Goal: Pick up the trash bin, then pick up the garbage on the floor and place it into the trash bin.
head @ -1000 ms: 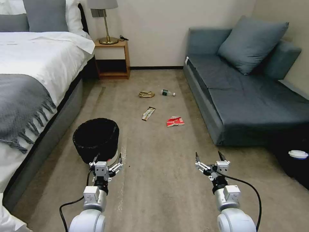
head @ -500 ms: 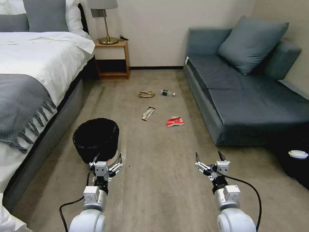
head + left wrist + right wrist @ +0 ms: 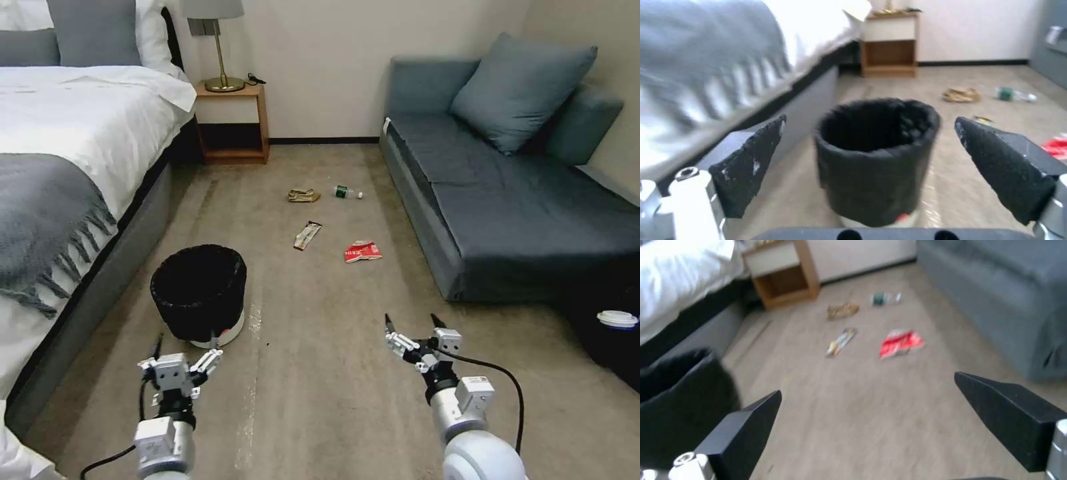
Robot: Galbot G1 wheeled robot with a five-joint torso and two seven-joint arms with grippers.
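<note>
Head view: both jaws spread, left gripper (image 3: 185,349) near trash bin (image 3: 199,291); packet (image 3: 363,251) lettering unreadable.

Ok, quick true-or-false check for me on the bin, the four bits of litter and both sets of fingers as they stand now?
1. The trash bin stands upright on the floor. True.
2. The left gripper grips the bin. False: its fingers are open, short of it.
3. The red-and-white packet lies in the bin. False: it is on the floor.
4. The clear bottle lies beside the tan paper bag. True.
5. The right gripper is open and empty. True.
</note>
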